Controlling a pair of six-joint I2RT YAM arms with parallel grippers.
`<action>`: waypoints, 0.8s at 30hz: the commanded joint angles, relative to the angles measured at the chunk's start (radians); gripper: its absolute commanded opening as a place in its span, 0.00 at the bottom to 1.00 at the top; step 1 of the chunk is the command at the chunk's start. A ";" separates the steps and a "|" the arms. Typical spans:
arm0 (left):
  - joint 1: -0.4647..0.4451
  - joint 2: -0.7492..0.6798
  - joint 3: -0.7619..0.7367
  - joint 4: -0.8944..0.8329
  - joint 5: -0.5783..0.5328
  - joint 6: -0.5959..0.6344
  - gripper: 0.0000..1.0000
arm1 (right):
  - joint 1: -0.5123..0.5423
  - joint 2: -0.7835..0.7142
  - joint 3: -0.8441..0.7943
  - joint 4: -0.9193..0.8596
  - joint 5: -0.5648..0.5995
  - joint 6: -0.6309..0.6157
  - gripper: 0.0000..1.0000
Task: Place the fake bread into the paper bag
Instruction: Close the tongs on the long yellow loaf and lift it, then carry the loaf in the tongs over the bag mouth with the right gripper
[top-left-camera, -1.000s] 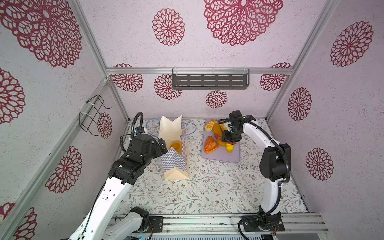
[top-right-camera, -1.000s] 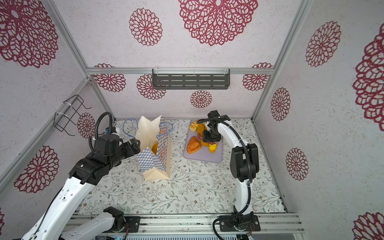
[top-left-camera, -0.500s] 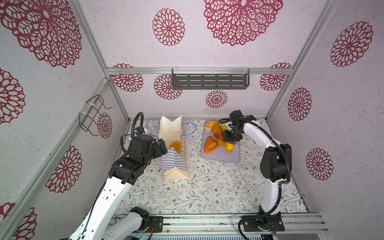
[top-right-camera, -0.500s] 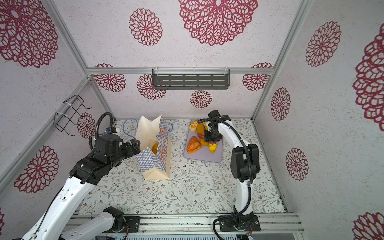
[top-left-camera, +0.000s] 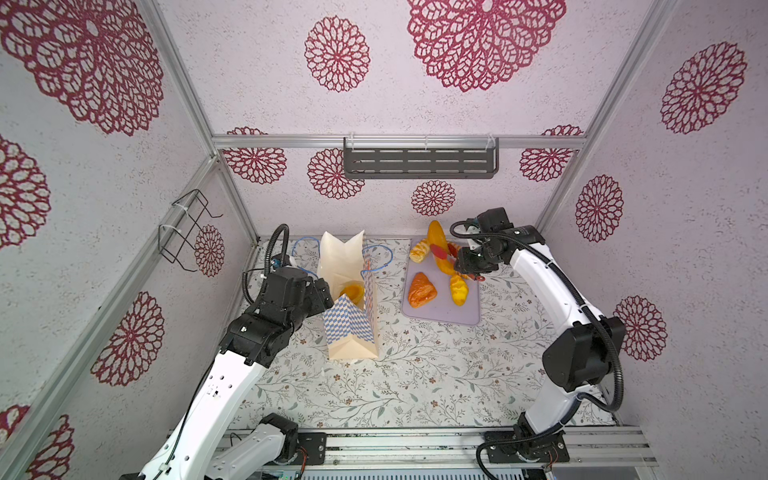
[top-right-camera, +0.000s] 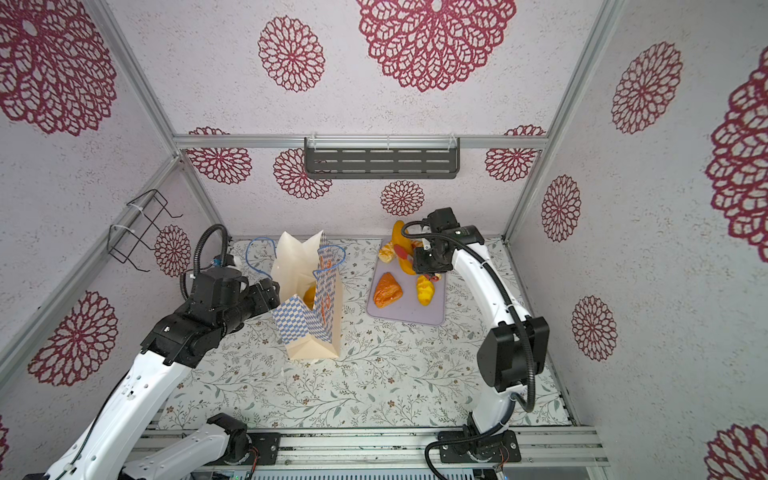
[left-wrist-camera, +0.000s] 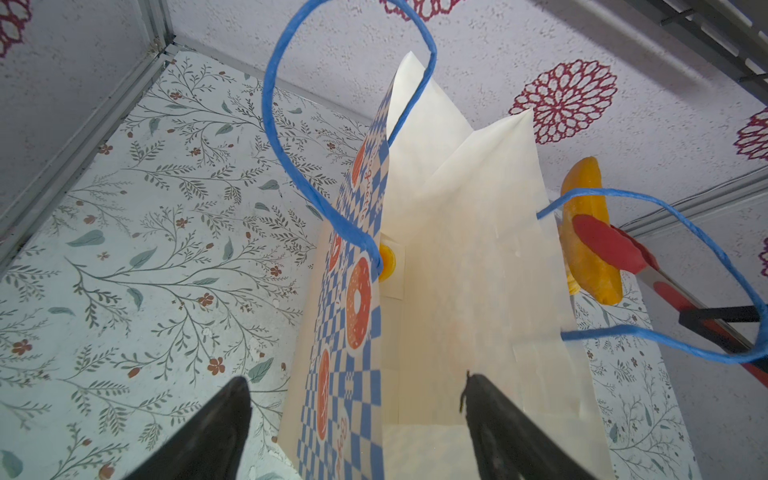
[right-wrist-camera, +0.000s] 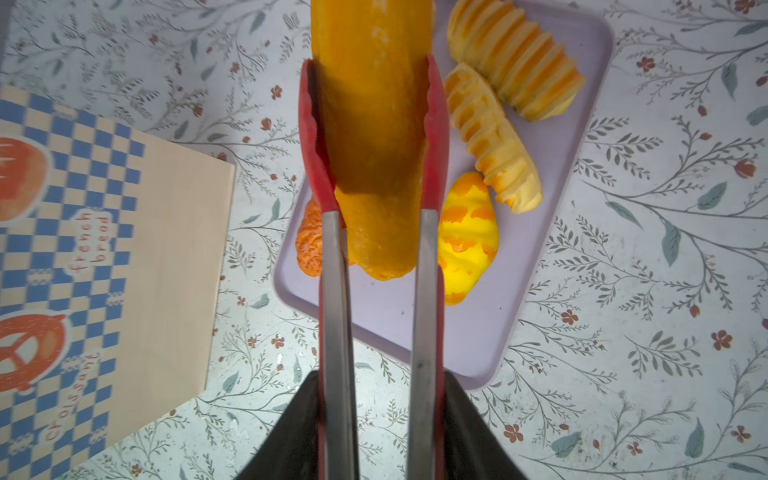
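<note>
The paper bag (top-left-camera: 349, 328) (top-right-camera: 309, 328) stands upright and open at left of centre, with one golden bread (top-left-camera: 351, 291) inside. My left gripper (top-left-camera: 328, 291) (left-wrist-camera: 357, 395) is open, its fingers either side of the bag's near checkered wall (left-wrist-camera: 345, 374). My right gripper (top-left-camera: 469, 264) (right-wrist-camera: 378, 386) is shut on the red tongs (right-wrist-camera: 332, 291), whose tips clamp the long roll (right-wrist-camera: 374, 145) (top-left-camera: 440, 249) above the lilac tray (top-left-camera: 440, 316). A croissant (top-left-camera: 422, 291), a yellow bun (top-left-camera: 458, 291) and braided loaves (right-wrist-camera: 494, 137) lie on the tray.
The bag's blue cord handles (left-wrist-camera: 282, 124) arch out above its mouth. A grey shelf (top-left-camera: 419, 162) hangs on the rear wall and a wire rack (top-left-camera: 187, 232) on the left wall. Floral table cover runs between bag and tray.
The tongs have squeezed tighter on the long roll. My left gripper's jaws have narrowed a little around the bag wall. My left arm stays nearly in place; my right gripper has risen.
</note>
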 joint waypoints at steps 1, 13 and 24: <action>0.008 0.004 0.016 0.000 -0.012 -0.003 0.79 | 0.004 -0.098 0.031 0.058 -0.087 0.040 0.43; 0.008 0.024 0.001 0.020 -0.005 -0.008 0.65 | 0.095 -0.237 0.086 0.234 -0.337 0.153 0.43; 0.008 0.026 -0.030 0.047 0.002 -0.024 0.46 | 0.338 -0.283 0.027 0.545 -0.354 0.321 0.40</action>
